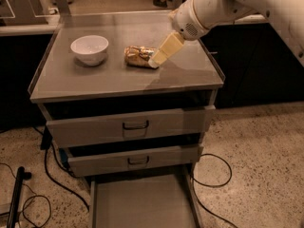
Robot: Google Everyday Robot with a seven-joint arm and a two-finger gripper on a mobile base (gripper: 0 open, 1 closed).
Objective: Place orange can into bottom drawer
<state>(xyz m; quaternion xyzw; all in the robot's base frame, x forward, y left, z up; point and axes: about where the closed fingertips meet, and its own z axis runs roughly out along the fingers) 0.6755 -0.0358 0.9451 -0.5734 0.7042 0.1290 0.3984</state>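
Gripper (156,63) is low over the counter (185,80), roughly mid-top and a bit toward the back edge, with its tip at the right end of the orange can (138,56). Can't tell whether it's touching the can or still clear of it. Can't tell whether it's released or clenched either, and no grasp is visible.

Can lies on its side, between the gripper and the white bowl (89,49).

Risks, as I read it:
- The can is round and lying down, so a nudge from the tip could roll or skid it left toward the bowl.
- Its shiny, dented sides invite an off-centre pinch and a slip.
- The bottom drawer (142,205) sits far below the counter's front edge, so a weak grip on the way down means a drop onto the floor.
- The shut drawers overhang its back part, so release needs to be well forward.

Containers:
- bowl: nothing visible inside
- bottom drawer: pulled out, floor bare
- top drawer (135,126) and middle drawer (137,160): shut, contents hidden
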